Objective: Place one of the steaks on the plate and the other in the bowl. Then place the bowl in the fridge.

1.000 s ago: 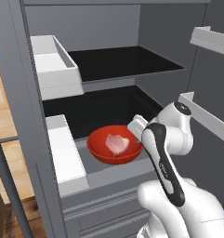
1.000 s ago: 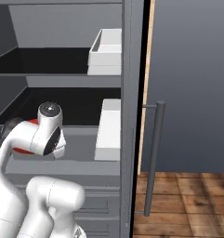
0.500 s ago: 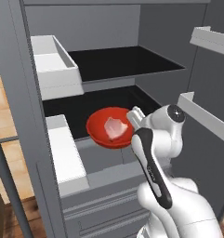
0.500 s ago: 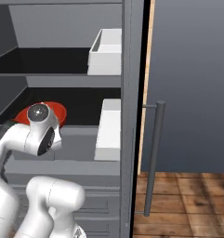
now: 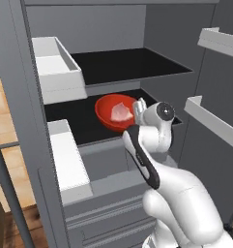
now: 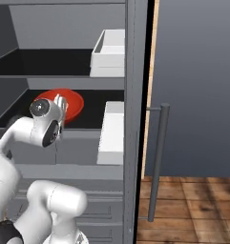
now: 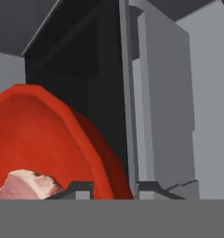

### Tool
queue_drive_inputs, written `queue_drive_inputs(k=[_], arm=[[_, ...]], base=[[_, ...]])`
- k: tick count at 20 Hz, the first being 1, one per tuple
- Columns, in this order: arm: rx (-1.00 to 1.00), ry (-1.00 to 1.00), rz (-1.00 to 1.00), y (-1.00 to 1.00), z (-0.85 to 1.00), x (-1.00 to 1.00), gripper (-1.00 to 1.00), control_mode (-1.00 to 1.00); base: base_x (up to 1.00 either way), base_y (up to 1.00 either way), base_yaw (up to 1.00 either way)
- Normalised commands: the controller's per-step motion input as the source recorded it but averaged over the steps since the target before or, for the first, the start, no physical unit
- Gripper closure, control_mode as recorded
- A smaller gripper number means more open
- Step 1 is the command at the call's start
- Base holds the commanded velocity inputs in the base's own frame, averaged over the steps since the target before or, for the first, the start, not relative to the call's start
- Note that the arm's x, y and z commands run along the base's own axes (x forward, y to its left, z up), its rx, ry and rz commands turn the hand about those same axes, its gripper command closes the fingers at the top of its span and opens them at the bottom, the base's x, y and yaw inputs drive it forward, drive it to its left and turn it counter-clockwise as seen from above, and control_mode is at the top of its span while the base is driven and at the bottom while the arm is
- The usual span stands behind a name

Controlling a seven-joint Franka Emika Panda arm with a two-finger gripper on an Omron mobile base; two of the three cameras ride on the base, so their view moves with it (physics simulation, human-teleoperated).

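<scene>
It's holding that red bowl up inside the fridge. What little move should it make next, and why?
Probably lower it onto the dark shelf. The claw is shut on the rim of the red bowl, which seems to hang tilted above that shelf with the pale steak inside, so it likely isn't resting yet.

Red bowl (image 5: 115, 112) (tilted) with pink steak (image 5: 120, 112)

Fridge (image 5: 21, 97) open, bowl (image 5: 113, 112) on end effector (image 5: 137, 110) over the front of the dark middle shelf (image 5: 72, 114). Shelf bare to left and behind the bowl, room there. White bin (image 5: 57, 68) on the upper shelf hangs near, up-left; lower white bin (image 5: 67, 157) sits at the front left. Door shelves (image 5: 212, 121) stand close on the right. Upper shelf (image 5: 127, 65) caps headroom.
</scene>
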Motion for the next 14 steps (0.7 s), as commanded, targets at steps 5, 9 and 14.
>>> queue_drive_inputs(k=[5,9,14], arm=[[0.00,0.02,-0.06,0.00,-0.02,0.50,1.00,-1.00],[0.00,0.15,-0.02,0.00,-0.01,0.60,1.00,-1.00],[-0.02,0.04,-0.04,0.00,-0.14,0.63,1.00,-1.00]], base=[[0.00,0.00,0.00],[0.00,0.00,0.00],[0.00,0.00,0.00]])
